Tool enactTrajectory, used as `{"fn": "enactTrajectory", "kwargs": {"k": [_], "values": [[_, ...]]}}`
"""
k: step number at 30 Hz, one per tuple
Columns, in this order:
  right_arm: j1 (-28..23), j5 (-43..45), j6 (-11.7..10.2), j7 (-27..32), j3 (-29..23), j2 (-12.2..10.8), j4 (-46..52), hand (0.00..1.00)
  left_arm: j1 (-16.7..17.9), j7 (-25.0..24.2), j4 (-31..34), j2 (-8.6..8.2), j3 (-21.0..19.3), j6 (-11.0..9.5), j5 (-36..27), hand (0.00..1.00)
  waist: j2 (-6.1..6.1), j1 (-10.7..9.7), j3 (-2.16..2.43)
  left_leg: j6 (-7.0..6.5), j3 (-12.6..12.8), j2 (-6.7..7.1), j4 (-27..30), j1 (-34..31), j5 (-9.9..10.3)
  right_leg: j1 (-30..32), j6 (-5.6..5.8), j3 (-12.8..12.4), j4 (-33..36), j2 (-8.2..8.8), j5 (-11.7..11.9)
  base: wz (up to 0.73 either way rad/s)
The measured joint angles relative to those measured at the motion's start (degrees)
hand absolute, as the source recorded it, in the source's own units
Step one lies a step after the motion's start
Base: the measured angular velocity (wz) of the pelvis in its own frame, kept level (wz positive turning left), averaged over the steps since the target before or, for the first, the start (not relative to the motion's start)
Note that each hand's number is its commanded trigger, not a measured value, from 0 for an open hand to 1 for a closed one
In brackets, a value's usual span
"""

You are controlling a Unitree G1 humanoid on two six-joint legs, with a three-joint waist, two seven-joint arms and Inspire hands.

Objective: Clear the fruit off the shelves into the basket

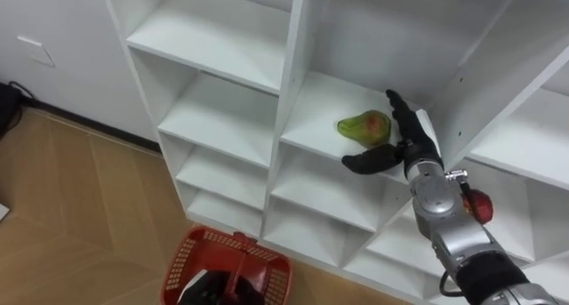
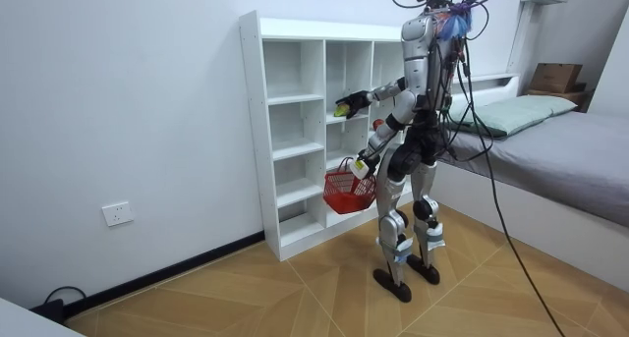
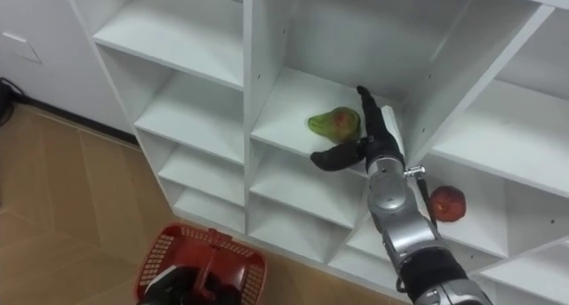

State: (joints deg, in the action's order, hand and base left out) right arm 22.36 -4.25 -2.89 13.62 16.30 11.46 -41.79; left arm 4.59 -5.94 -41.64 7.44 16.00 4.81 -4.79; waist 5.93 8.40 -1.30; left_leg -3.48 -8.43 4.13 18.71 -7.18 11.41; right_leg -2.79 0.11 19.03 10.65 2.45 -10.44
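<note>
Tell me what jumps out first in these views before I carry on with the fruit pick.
The right robot hand, open, reaches into a middle compartment of the white shelf unit, beside a green fruit lying there. A red basket hangs low in front of the shelves, and a red fruit sits in a compartment lower to the right.

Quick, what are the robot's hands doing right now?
Left hand: shut on the red basket, by its handle.
Right hand: open, fingers spread beside the green pear, not gripping it.
</note>
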Motion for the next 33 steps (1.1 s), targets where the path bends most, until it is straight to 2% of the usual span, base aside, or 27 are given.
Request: {"fn": "enactTrajectory", "kwargs": {"k": [14,33], "values": [[0.33,-0.10,-0.90,1.19,-0.67,0.07,0.33,1.00,-0.24,0.00,0.01,-0.30,0.04,-0.11,-0.07,1.00,-0.03,-0.02,0.08,0.02,1.24,-0.41,-1.10,0.89,-0.01,-0.10,0.00,0.03,0.07,0.01,0.00,-0.03],[0.33,-0.43,-1.47,-0.47,-0.09,-0.38,-0.06,1.00,-0.33,0.04,-1.88,-0.41,0.02,-1.14,-0.09,1.00,-0.03,-0.23,0.03,0.02,0.90,-0.36,-1.21,0.91,-0.01,-0.13,0.00,0.04,0.11,0.03,0.00,0.00]]}}
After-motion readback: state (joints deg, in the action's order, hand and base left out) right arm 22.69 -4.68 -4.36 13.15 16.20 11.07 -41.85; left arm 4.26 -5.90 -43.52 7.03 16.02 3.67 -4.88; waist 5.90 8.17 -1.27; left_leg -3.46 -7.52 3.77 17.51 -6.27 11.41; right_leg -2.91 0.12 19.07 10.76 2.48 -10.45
